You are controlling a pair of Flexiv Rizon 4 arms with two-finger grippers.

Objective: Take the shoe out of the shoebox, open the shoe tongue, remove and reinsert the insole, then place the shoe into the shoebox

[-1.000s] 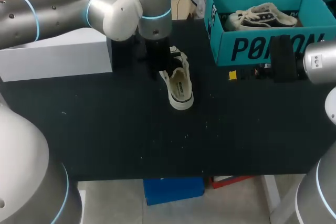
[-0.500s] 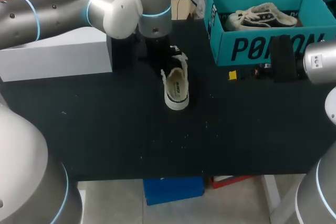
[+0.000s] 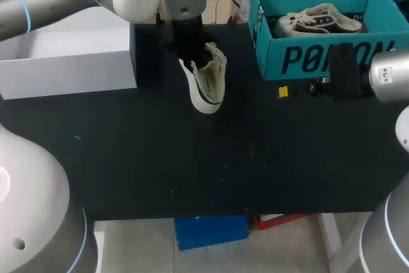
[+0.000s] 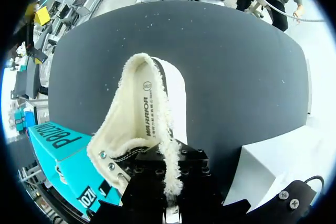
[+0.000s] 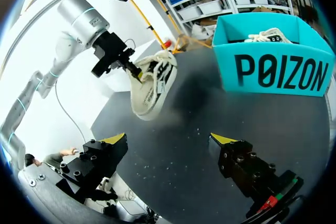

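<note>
Left gripper clamped on shoe collar, heel hanging over table, likely for insole access | right gripper wide open, empty, near shoebox

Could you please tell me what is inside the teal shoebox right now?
One shoe, cream with dark panels, lies inside the shoebox. Its front wall hides the shoe's underside and the box floor. The other shoe is outside, held in the left claw.
</note>
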